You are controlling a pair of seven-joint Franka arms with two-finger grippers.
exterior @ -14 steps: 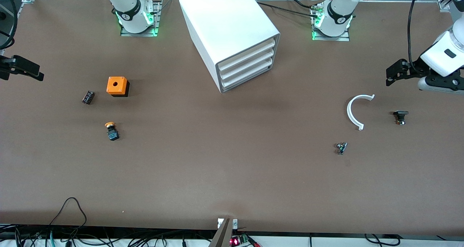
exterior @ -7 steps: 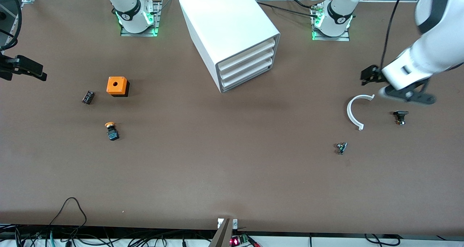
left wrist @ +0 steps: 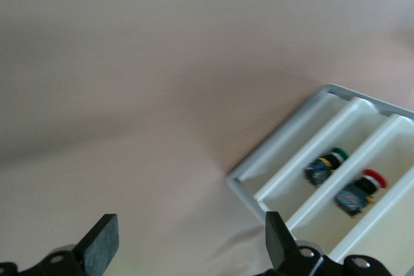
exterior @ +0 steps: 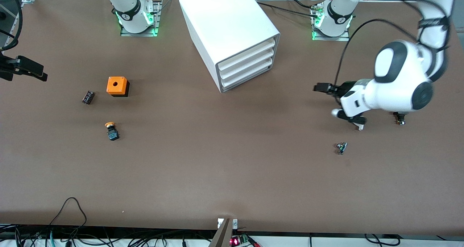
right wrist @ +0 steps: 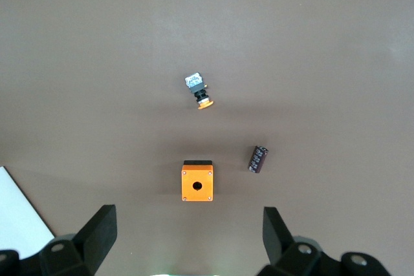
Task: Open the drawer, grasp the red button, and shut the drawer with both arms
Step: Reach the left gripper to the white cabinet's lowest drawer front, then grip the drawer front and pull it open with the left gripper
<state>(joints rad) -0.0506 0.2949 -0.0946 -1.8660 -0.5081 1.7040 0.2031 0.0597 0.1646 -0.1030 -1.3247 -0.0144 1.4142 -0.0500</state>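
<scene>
From the front, the left gripper (exterior: 323, 88) hangs over the table toward the left arm's end, while the right gripper (exterior: 27, 67) waits at the right arm's edge. The left wrist view shows its fingers (left wrist: 100, 244) spread wide, empty, and the red button (left wrist: 359, 191) lying in a drawer (left wrist: 388, 159) (beside a green-capped one (left wrist: 325, 164)). The right wrist view shows that gripper's fingers (right wrist: 97, 231) apart too, over the orange box (right wrist: 196, 182).

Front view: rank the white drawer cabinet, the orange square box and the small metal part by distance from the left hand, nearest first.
1. Small metal part, nearer the camera than the left hand.
2. White drawer cabinet, mid-table.
3. Orange square box, toward the right arm's end.
</scene>
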